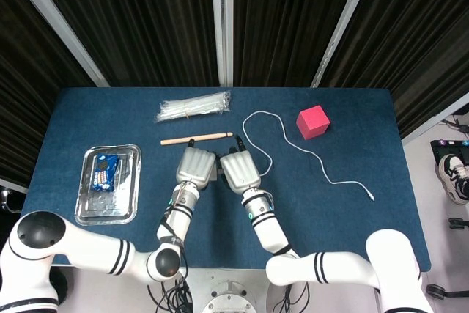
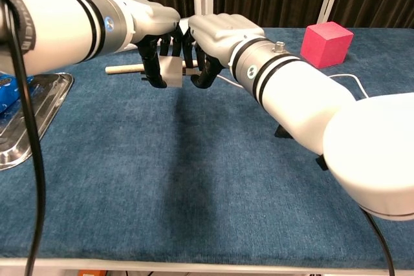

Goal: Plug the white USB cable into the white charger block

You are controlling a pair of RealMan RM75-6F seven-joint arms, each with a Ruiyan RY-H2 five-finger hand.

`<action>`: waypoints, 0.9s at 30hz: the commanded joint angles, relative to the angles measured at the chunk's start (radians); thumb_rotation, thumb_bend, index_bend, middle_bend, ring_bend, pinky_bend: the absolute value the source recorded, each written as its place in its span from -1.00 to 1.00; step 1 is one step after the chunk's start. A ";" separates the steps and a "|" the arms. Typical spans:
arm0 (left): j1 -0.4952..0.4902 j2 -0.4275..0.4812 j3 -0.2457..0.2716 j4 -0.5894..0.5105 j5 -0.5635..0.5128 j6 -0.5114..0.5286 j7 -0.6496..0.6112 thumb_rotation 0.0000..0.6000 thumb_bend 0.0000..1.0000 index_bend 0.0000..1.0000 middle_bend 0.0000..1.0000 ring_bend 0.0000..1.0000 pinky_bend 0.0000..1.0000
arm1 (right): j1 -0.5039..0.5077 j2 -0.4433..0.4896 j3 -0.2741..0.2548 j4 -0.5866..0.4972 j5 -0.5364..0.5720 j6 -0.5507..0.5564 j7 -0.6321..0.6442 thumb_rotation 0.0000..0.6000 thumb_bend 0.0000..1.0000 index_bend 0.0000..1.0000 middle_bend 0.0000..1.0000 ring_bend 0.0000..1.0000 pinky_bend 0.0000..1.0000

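Note:
The white charger block (image 2: 171, 72) hangs just above the blue table, gripped by my left hand (image 2: 152, 20) from above. My right hand (image 2: 217, 32) is pressed close against the block's right side, its curled fingers pinching the plug end of the white USB cable (image 1: 292, 144). The plug itself is hidden between the fingers and the block. In the head view the left hand (image 1: 196, 166) and the right hand (image 1: 240, 172) sit side by side and cover the block. Behind the right hand the cable loops back and trails right to its free end (image 1: 371, 196).
A wooden stick (image 1: 196, 138) lies just behind the hands, with a bag of clear ties (image 1: 193, 106) further back. A pink cube (image 1: 313, 122) stands at the back right. At the left is a metal tray (image 1: 110, 207) holding a blue packet (image 1: 105, 172).

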 commanded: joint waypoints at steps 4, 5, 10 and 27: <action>-0.003 0.003 -0.007 0.004 -0.014 -0.008 -0.002 0.99 -0.59 -0.04 0.13 -0.09 -0.72 | -0.003 -0.007 -0.002 0.007 -0.006 0.004 0.006 1.00 -0.32 0.35 0.06 -0.39 -1.00; -0.004 0.004 -0.009 0.005 -0.016 -0.011 -0.004 0.99 -0.59 -0.04 0.13 -0.09 -0.72 | -0.004 -0.009 -0.003 0.010 -0.010 0.005 0.010 1.00 -0.32 0.35 0.06 -0.39 -1.00; -0.001 0.007 -0.011 0.008 -0.016 -0.014 -0.016 0.99 -0.59 -0.04 0.13 -0.09 -0.72 | -0.010 -0.019 -0.001 0.018 -0.021 0.010 0.031 1.00 -0.32 0.35 0.06 -0.39 -1.00; -0.005 0.005 -0.005 0.010 -0.017 -0.014 -0.024 0.99 -0.59 -0.04 0.14 -0.08 -0.71 | -0.020 -0.040 0.000 0.026 -0.042 0.014 0.044 1.00 -0.39 0.11 0.02 -0.42 -1.00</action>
